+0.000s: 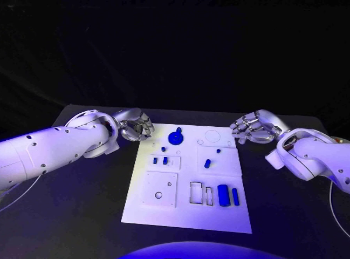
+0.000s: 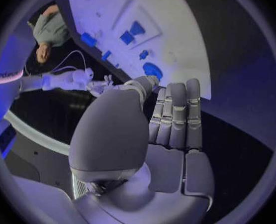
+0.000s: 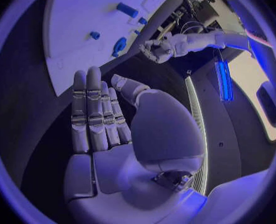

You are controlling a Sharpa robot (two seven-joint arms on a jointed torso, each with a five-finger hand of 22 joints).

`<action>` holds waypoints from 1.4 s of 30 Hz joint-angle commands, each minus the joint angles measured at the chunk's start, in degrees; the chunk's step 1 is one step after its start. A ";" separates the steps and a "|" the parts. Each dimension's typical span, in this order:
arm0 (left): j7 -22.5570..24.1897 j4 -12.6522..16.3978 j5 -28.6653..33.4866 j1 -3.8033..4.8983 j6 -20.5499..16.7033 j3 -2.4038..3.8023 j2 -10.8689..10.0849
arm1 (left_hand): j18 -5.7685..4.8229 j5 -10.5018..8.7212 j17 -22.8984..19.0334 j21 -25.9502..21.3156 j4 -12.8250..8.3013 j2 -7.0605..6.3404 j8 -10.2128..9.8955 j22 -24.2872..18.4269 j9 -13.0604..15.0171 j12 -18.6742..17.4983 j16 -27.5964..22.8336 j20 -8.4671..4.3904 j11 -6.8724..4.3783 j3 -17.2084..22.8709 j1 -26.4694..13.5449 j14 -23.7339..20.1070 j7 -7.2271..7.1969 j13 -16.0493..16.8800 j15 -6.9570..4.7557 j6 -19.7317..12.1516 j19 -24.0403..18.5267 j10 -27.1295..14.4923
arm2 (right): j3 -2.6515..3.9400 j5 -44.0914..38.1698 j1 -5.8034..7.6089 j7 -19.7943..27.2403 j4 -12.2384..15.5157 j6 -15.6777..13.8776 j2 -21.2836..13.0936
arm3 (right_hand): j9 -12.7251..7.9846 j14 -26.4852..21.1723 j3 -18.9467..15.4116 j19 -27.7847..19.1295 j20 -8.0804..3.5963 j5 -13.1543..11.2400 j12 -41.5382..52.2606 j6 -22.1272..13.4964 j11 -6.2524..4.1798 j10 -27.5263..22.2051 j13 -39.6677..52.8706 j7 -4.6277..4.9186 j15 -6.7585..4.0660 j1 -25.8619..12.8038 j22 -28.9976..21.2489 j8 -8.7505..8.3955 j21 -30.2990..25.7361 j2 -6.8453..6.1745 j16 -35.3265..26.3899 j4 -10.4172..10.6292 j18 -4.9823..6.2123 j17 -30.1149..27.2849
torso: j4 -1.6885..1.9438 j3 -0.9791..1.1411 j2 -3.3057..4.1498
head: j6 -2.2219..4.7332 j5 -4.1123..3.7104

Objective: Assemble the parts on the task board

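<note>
White rectangular task board (image 1: 144,210): lies flat at mid black surface (image 1: 66,226). Near end: tall blue oblong parts (image 1: 223,195) standing in slots. Middle: small blue pieces (image 1: 164,160) in recesses. Far end: round blue knob-like part (image 1: 176,137). Left hand (image 1: 134,128): beside the board's far left corner, fingers (image 2: 175,114) bent, pressed together, holding nothing. Right hand (image 1: 252,128): off the far right corner, fingers (image 3: 94,112) likewise together, empty.

A black table (image 1: 81,216) spreads across the lower part of the scene, dark and matte. Behind its far edge hangs a black backdrop (image 1: 175,48), plain and unlit.
</note>
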 commanded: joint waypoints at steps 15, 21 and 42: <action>16.48 8.10 56.87 -0.01 -4.92 0.05 -4.11 | 0.76 -0.08 -1.21 -1.94 -0.13 1.06 0.77 -1.35 0.22 2.10 -1.93 0.13 -0.18 -0.86 -0.84 -0.49 -0.23 0.83 -0.07 1.34 -0.37 1.36 | 0.05 -44.15 0.95 -16.80 4.59 6.25 2.37 | -0.24 6.67 1.77 8.63 -0.90 0.29 -5.95 0.92 -0.22 1.27 0.32 -0.14 -0.63 -3.78 28.78 -3.01 31.11 -2.64 49.09 1.59 -1.91 41.24 | 0.05 -0.18 0.11 | 0.27 -2.63; 17.01 9.08 58.23 -0.03 -4.63 0.05 -4.48 | 0.76 -0.09 -1.20 -2.00 -0.12 1.02 0.79 -1.39 0.22 2.18 -1.91 0.13 -0.19 -0.97 -0.92 -0.46 -0.25 0.87 -0.07 1.35 -0.35 1.37 | -0.02 -46.72 0.69 -18.16 4.71 6.78 3.53 | -0.07 7.03 2.07 9.98 -0.71 0.30 -6.24 0.71 0.00 0.87 0.29 -0.08 -0.39 -3.60 33.58 -3.24 35.75 -2.86 53.53 1.83 -2.56 45.54 | 0.06 -0.08 0.12 | 0.11 -2.64; 17.13 10.27 59.08 -0.04 -4.38 0.04 -4.86 | 0.77 -0.06 -1.18 -2.12 -0.24 0.92 0.78 -1.49 0.21 2.24 -1.85 0.10 -0.15 -1.16 -0.91 -0.44 -0.18 0.91 -0.07 1.27 -0.27 1.12 | -0.31 -48.29 -1.20 -19.05 2.48 8.37 6.68 | 0.17 7.19 2.63 10.50 -0.42 0.36 -6.36 0.76 0.16 0.33 0.28 0.00 -0.15 -2.99 36.76 -3.33 38.72 -2.62 56.47 1.88 -2.93 48.22 | 0.06 -0.08 0.13 | -0.31 -2.44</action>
